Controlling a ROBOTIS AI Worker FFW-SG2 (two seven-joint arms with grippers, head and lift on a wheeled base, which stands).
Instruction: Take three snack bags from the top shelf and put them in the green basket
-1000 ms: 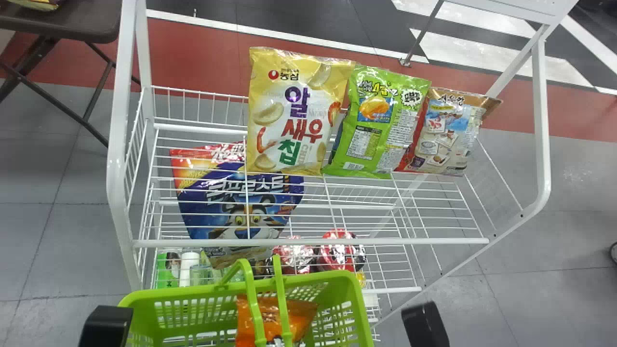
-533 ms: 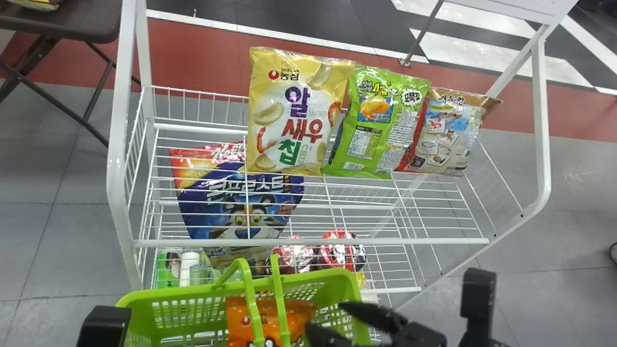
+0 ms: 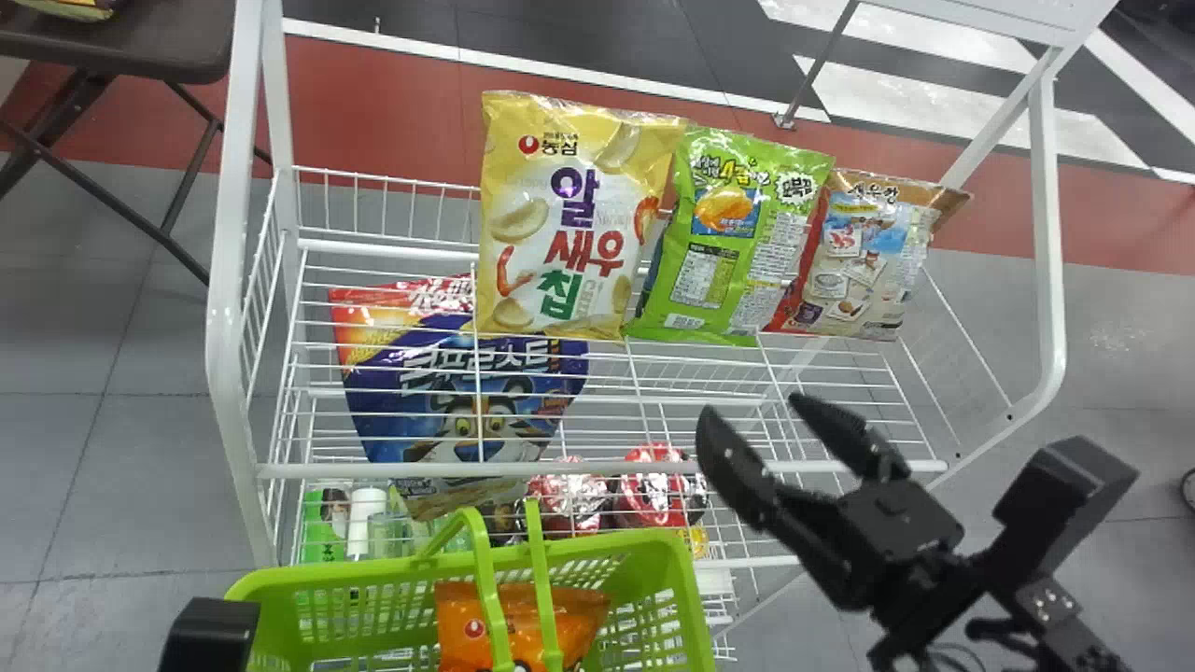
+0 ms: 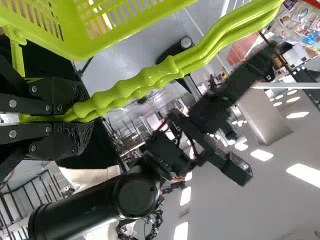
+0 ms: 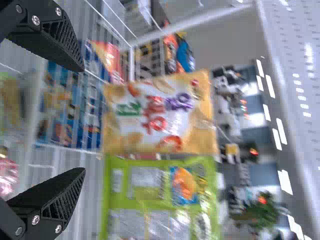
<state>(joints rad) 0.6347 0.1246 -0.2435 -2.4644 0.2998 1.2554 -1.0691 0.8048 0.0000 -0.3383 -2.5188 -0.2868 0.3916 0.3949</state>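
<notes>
In the head view my right gripper (image 3: pixel 758 427) stands open over the shelf's front rail, below the green snack bag (image 3: pixel 733 233); in the right wrist view the right gripper (image 5: pixel 82 120) has nothing between its fingers. The yellow snack bag (image 3: pixel 574 215) and the red-brown snack bag (image 3: pixel 864 257) stand either side of the green one on the top shelf (image 3: pixel 840 401). The green basket (image 3: pixel 653 551) holds an orange bag (image 3: pixel 523 621). At the lower left of the head view is part of my left arm (image 3: pixel 210 630); in the left wrist view the left gripper (image 4: pixel 75 117) is shut on the basket's handles (image 4: pixel 135 90).
A blue cereal bag (image 3: pixel 457 392) stands on the shelf below, under the top shelf's wires. Lower down are red packages (image 3: pixel 653 485) and bottles (image 3: pixel 322 527). White posts (image 3: pixel 229 280) frame the rack, and a dark table (image 3: pixel 121 42) stands at the far left.
My right gripper has come up from beside the basket, rightward and forward to the rack's front rail. The orange bag settled slightly in the basket; the left arm has hardly moved.
</notes>
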